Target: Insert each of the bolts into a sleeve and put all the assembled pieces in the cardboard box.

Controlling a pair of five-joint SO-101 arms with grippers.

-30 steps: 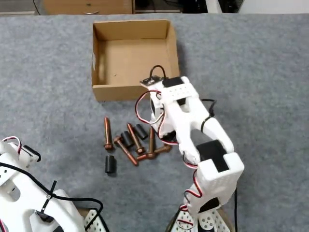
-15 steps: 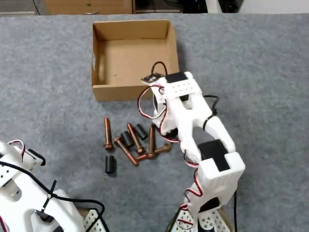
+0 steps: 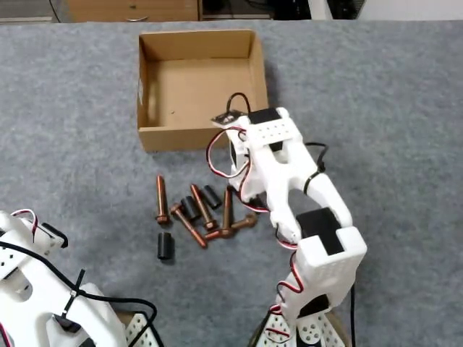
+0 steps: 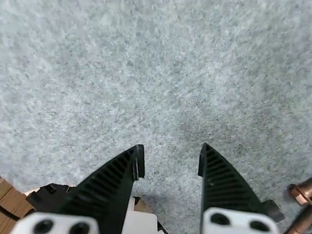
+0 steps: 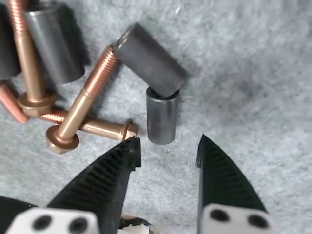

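Note:
Several copper bolts and black sleeves lie scattered on the grey carpet in front of the empty cardboard box. The right arm hangs over the right end of the pile. In the right wrist view my right gripper is open just short of a dark sleeve. A second sleeve leans on that one, with bolts beside it. The left arm stays at the near left corner. My left gripper is open over bare carpet, with a bolt head at the edge.
Grey carpet covers the whole table. The box stands at the far middle, its front wall close to the right arm's wrist. Wooden furniture lines the far edge. Open carpet lies left and right of the pile.
The right arm has shifted slightly away from the front edge and to the right, and is still moving. The left arm has barely moved. Bolts and sleeves lie as before.

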